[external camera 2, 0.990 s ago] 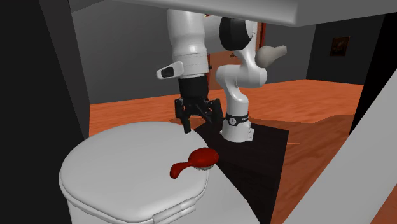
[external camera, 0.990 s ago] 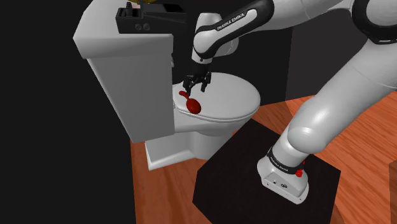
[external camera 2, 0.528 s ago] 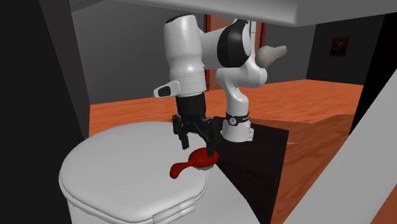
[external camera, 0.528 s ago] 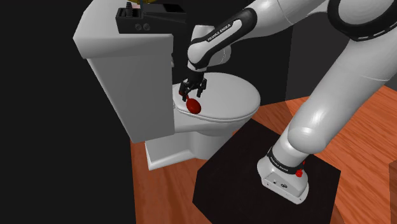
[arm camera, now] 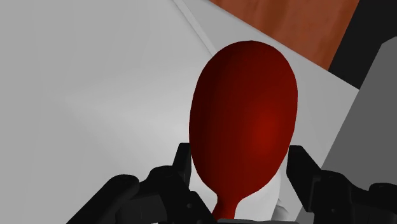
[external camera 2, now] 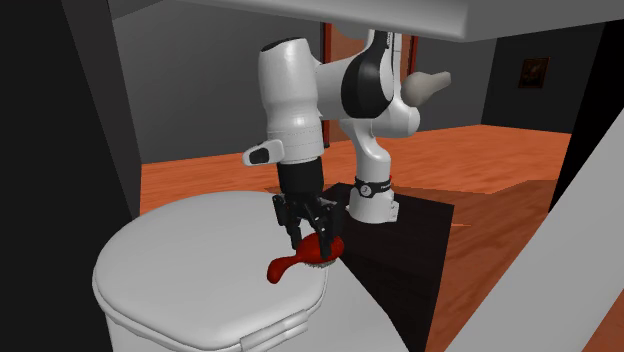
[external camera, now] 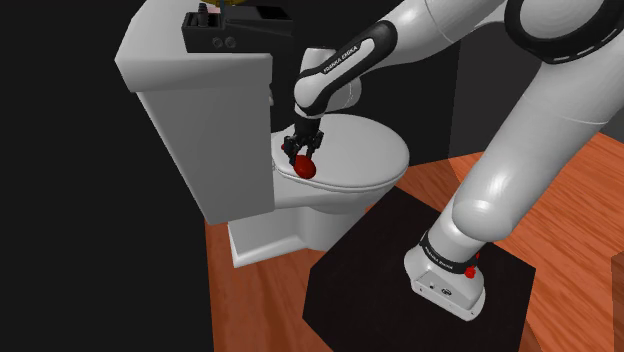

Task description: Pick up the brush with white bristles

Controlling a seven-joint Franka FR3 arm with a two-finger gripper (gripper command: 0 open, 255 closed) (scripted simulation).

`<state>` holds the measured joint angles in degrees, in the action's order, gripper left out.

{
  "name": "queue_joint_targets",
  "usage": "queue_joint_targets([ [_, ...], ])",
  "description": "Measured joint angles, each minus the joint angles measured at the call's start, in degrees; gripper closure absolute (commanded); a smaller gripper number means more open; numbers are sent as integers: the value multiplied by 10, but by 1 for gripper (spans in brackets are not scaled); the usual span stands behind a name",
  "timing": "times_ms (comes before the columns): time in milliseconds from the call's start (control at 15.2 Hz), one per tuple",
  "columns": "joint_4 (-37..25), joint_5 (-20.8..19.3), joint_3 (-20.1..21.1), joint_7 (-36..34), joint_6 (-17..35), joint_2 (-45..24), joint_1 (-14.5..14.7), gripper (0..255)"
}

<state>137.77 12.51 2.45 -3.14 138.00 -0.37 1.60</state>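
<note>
in the shoulder view the grey tank (external camera: 190,120) rose close at nine o'clock of my gripper (external camera: 301,155), with a black box (external camera: 225,35) on top at eleven. the red brush (external camera: 304,168) lay directly under me on the toilet lid (external camera: 365,150). from three to five o'clock the lid was bare.

Glossy white arm (external camera: 520,150), black bands (external camera: 560,28) at joints, FRANKA EMIKA lettering (external camera: 336,62) along forearm, red spot (external camera: 470,271) near base, all-black tool (external camera: 302,150).
</note>
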Motion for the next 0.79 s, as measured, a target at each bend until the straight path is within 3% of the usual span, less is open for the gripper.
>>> queue_joint_targets([
  [396,0,0,0,0,0,0,0,255],
  [792,-12,-7,-1,-8,-39,26,-1,255],
])
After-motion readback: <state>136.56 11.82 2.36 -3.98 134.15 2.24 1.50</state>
